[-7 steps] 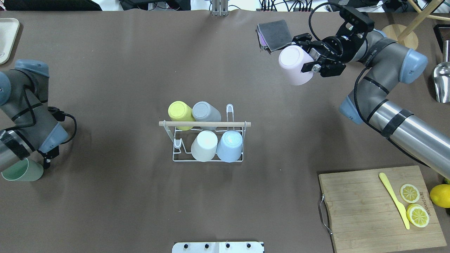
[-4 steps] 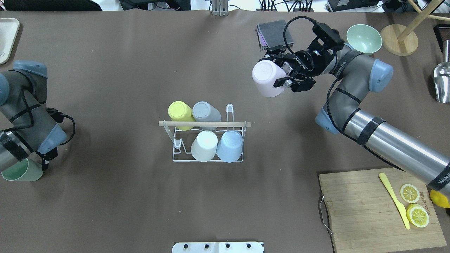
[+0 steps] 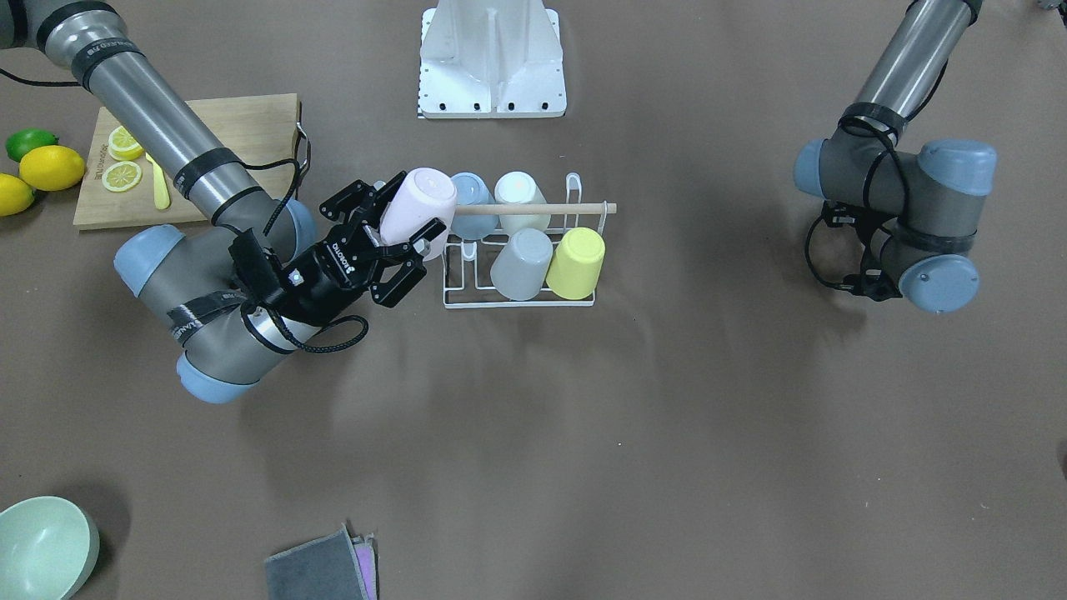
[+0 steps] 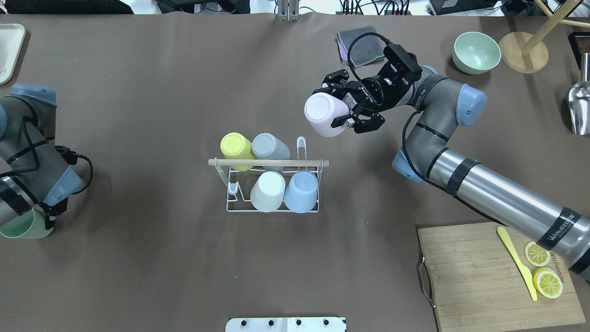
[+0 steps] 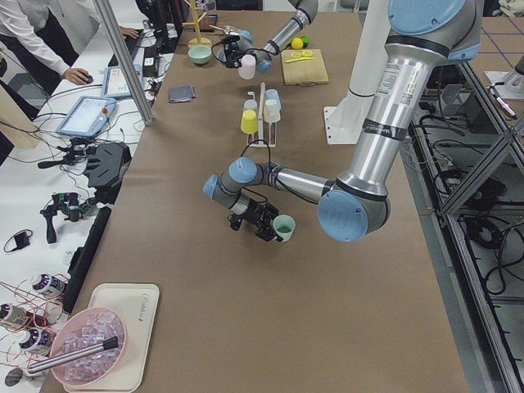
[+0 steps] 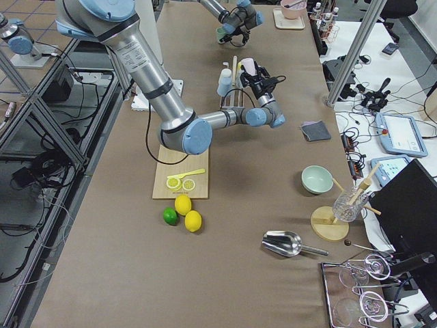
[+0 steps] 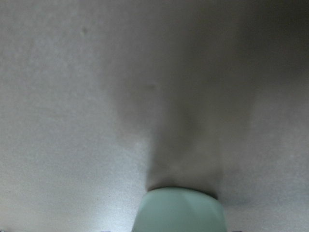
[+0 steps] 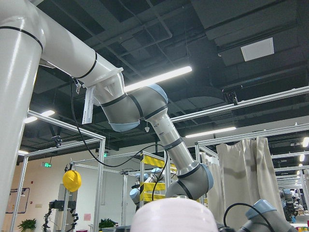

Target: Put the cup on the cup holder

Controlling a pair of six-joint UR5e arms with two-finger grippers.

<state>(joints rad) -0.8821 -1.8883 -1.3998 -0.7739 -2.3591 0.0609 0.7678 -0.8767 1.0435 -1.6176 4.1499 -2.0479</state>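
- The pink cup (image 4: 325, 115) has come from the upper right of the overhead frame towards the centre. It now hangs just up and right of the rack (image 4: 229, 203), not touching it.
- It is tipped, base towards the overhead camera and mouth back towards the wrist, much as it was a second ago.
- The right pincer (image 4: 340, 102) stays clamped on the pink cup, one finger on each side near the rim.
- In the front-facing view the cup overlaps the end of the dowel (image 4: 267, 162), but the overhead view shows a gap between them.
- The rack has not moved. Yellow (image 4: 236, 145), grey (image 4: 269, 146), white (image 4: 268, 190) and blue (image 4: 302, 190) cups sit on it, mouths down.
- Two prongs are bare: one at the rack's upper right (image 4: 301, 146), nearest the pink cup, and one at its lower left (image 4: 233, 189).
- I judge the carry almost done. What remains is to turn the mouth down and lower the cup over the near prong without knocking the dowel or the grey cup.
- The right arm's sweep has uncovered a bowl (image 4: 477, 51) at upper right.
- The left pincer (image 5: 262, 223) has drifted slightly towards the left edge. The green cup (image 4: 27, 224) lies on its side on the counter (image 4: 161, 92), and the pincer is only now closing on it.
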